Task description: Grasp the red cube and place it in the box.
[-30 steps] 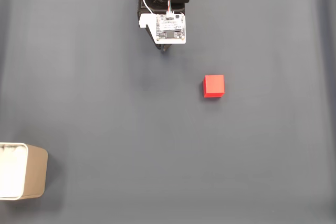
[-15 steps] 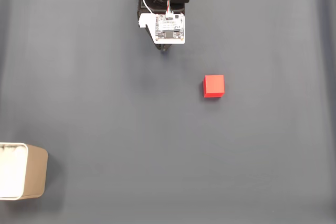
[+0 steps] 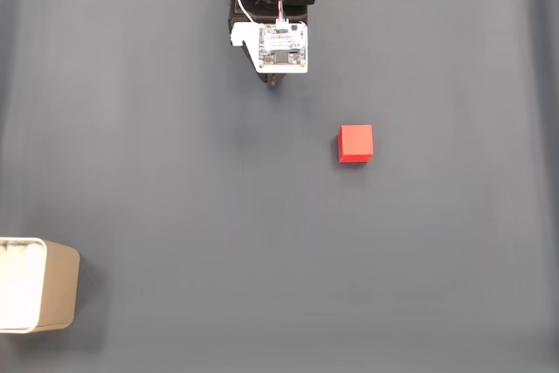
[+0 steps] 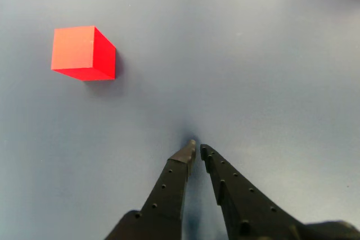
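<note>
So the jaws of the gripper (image 4: 197,147) are nearly closed with nothing in them, tips low over the grey table (image 3: 175,172). The red cube (image 3: 355,143) sits well apart, and the box (image 3: 39,286) is way off at the bottom-left edge in the fixed view.

Bright red cube (image 3: 355,143), tan white-rimmed box (image 3: 35,285), black pincer (image 4: 198,149).

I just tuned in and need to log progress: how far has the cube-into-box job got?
Nothing is done yet: the red cube sits alone on the gray mat, far from the box at the fixed view's lower left edge. In hand: the gripper is near the mat with its fingertips almost together, holding nothing, the cube off to its upper left in the other view. Left: reach, grasp, carry, and drop the cube in the box.
</note>
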You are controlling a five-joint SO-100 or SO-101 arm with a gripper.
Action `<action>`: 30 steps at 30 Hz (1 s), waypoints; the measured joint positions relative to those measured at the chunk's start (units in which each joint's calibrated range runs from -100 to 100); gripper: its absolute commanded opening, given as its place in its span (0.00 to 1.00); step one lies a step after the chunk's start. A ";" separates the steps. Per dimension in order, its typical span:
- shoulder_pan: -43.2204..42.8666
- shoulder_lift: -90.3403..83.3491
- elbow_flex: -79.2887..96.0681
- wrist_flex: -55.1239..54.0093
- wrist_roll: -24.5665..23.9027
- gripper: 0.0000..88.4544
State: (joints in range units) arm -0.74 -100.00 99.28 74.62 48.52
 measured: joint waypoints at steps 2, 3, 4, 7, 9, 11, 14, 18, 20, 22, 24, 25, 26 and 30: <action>0.00 0.00 0.00 0.00 0.00 0.00; 0.00 0.00 0.00 0.00 0.05 0.00; 0.00 0.00 0.00 0.00 0.05 0.00; 0.00 0.00 0.00 -0.56 0.05 0.00; 0.00 0.00 0.00 -0.95 0.05 0.00; 0.00 0.00 0.00 -2.63 0.05 0.00; 0.00 0.61 0.00 -5.17 -0.10 0.00; 0.59 0.61 0.00 -8.75 0.83 0.00; 1.04 0.61 -0.45 -10.66 0.98 0.00; 1.26 0.61 -1.27 -12.57 0.98 0.00; 1.26 0.69 -1.99 -14.24 0.98 0.00; 1.26 0.69 -2.26 -14.88 0.98 0.00; 1.26 0.87 -2.80 -15.51 0.98 0.00; 1.26 2.61 -6.33 -17.50 0.98 0.00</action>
State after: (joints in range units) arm 0.52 -97.39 92.95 57.12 49.50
